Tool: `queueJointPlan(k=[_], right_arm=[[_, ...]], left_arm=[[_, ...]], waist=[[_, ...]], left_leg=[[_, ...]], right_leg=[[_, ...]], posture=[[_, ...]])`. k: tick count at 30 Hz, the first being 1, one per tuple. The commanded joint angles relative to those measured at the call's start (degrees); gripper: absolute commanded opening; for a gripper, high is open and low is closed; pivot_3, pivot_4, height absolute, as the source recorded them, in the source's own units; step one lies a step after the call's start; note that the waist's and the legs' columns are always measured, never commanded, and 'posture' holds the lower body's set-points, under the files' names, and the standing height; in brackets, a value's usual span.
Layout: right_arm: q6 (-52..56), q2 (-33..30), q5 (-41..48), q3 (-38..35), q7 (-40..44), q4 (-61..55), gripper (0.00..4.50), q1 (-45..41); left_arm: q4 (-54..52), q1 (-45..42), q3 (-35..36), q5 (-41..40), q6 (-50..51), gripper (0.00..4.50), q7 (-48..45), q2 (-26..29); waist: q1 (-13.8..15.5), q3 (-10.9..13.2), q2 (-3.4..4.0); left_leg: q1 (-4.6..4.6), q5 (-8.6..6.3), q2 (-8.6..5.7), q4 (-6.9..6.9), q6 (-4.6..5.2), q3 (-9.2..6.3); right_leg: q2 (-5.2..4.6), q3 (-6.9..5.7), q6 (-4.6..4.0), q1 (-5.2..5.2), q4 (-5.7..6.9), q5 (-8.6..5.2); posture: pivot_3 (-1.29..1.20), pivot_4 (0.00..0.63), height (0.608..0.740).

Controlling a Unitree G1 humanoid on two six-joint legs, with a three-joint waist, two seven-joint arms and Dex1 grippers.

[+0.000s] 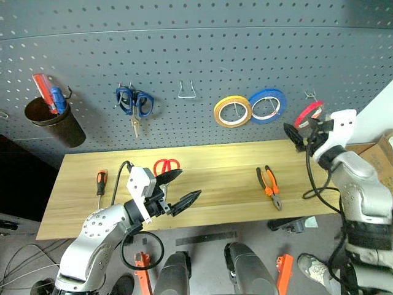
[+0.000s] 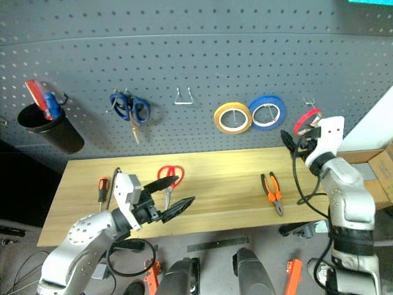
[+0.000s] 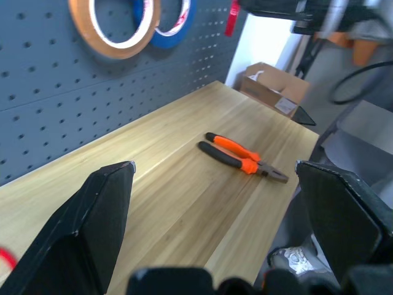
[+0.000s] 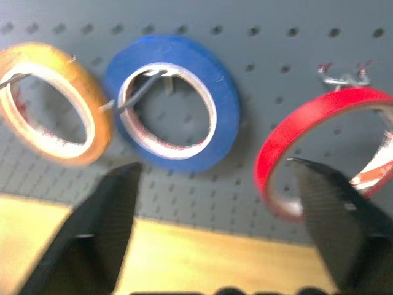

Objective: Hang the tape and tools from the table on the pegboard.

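The red tape ring (image 1: 309,113) hangs on its pegboard (image 1: 196,74) hook at upper right, so the right hand (image 1: 307,134) stands wide beside it, while the left hand (image 1: 178,189) waits wide over the table (image 1: 227,184).

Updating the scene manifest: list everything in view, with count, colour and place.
Dark grey pegboard panel: 1, behind the table.
Light wooden tabletop: 1, below the pegboard.
Thin red tape ring: 1, on a pegboard hook, far right.
Blue tape ring: 1, on the pegboard, left of the red.
Yellow tape ring: 1, left of the blue.
Blue-handled scissors: 1, hanging on the pegboard.
Dark cup holding red and blue tools: 1, pegboard far left.
Red-handled scissors: 1, on the table.
Orange-and-black pliers: 1, table right.
Orange-and-black screwdriver: 1, table left.
Cardboard box: 1, brown, far right.
Left gripper: jaws open, over the table.
Right gripper: jaws open, by the red tape.
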Motion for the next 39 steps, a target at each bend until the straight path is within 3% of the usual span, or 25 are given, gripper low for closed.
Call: queueJointPlan(k=[1,6,18,27,39], right_arm=[[12.30,-3.76,4.73,1.13,1.58,-8.87,4.46,5.43],[20.61,-8.48,4.36,7.25,2.90,-11.04,4.46,11.24],[27.61,-6.10,-1.73,16.02,0.43,4.46,4.46,-0.28],[26.92,-4.28,-4.35,17.61,0.35,10.81,4.46,-2.02],[23.73,-0.60,-8.59,18.35,-0.59,18.45,4.46,-6.42]], left_arm=[[-0.20,1.25,1.00,-0.02,-1.15,4.50,-1.00,0.56],[0.98,3.92,0.38,1.82,-2.05,4.50,-3.14,2.96],[-7.23,13.08,3.03,-0.02,0.81,4.50,-2.49,3.93],[-13.11,19.70,3.33,-0.79,2.00,4.50,0.46,3.19],[-14.91,21.03,4.11,-1.84,2.72,4.50,2.11,3.32]], waist=[[-0.01,0.00,0.01],[-0.31,0.00,0.01],[-0.11,0.09,-0.11],[0.12,0.97,-0.31],[0.18,1.67,-0.20]], left_leg=[[0.00,0.00,0.00,0.01,0.00,0.00],[0.07,0.00,-0.02,0.03,0.01,0.08],[0.25,0.15,0.04,-0.05,0.24,0.44],[0.18,0.13,0.04,-0.10,0.24,0.22],[-0.02,0.12,0.05,-0.15,0.24,0.21]], right_leg=[[0.00,0.01,0.00,0.01,0.00,0.00],[0.01,0.00,0.12,0.03,-0.03,-0.07],[0.14,0.17,0.30,0.05,-0.09,-0.04],[0.08,0.17,0.30,0.04,-0.21,-0.05],[0.11,0.17,0.31,-0.08,-0.35,-0.05]], posture=[[-0.12,0.230,0.740],[-0.11,0.239,0.740],[-0.06,0.287,0.740],[-0.03,0.310,0.740],[-0.02,0.316,0.740]])
